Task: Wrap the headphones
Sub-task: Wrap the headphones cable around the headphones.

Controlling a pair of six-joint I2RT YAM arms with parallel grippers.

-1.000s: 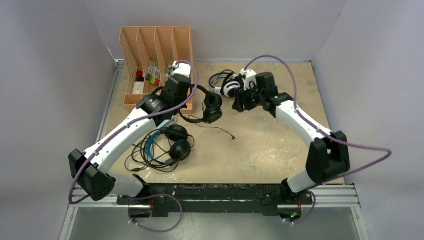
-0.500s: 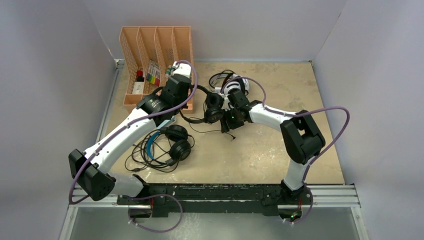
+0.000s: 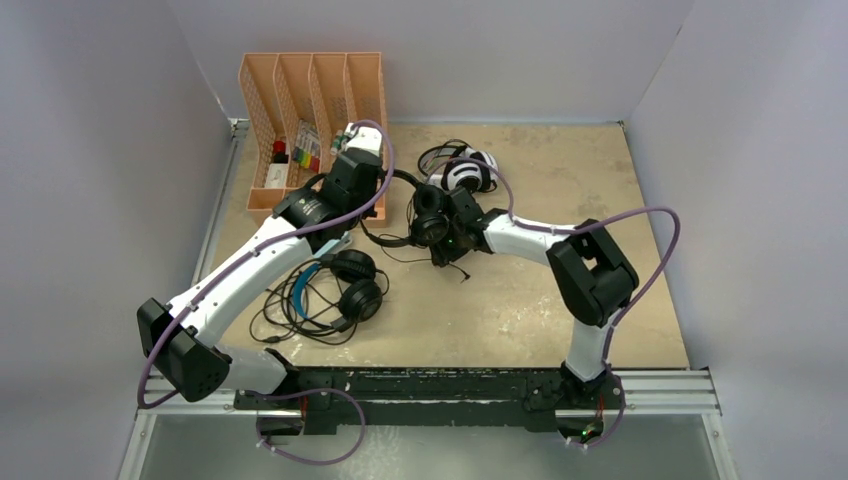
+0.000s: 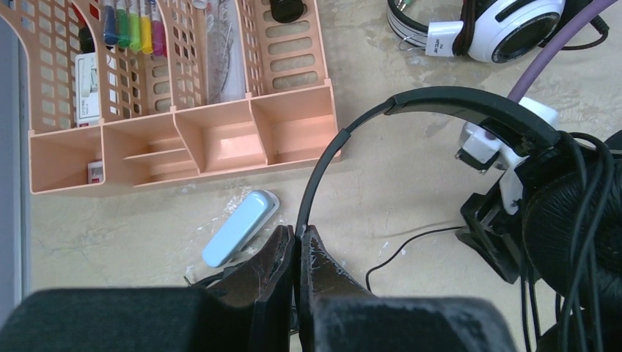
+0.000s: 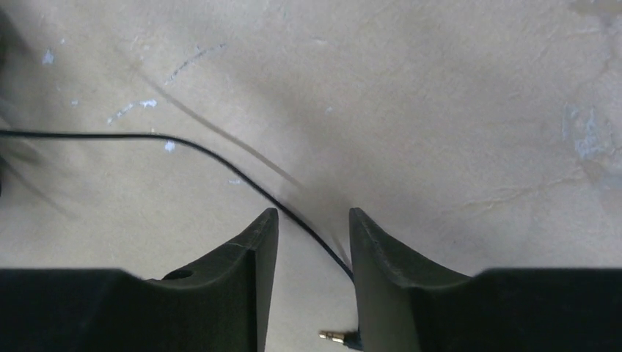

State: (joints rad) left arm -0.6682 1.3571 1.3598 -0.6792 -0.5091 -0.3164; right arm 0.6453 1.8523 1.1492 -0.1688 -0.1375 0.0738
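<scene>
Found left gripper (image 4: 299, 236) shut tight on band of black headphones (image 4: 440, 100), just right of orange organizer (image 4: 220, 147). Found right gripper (image 5: 314, 224) part-open astride thin cable (image 5: 110, 135) beside plug (image 5: 331, 336), holding nothing, farther right of organizer.

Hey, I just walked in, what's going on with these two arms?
The robot is partway through wrapping headphone cords. The left gripper is shut on the slim black headset, holding it by its thin headband. The right gripper is open and straddles that headset's loose cable near the plug. The white-and-black headset and blue-banded headset lie untouched.
</scene>
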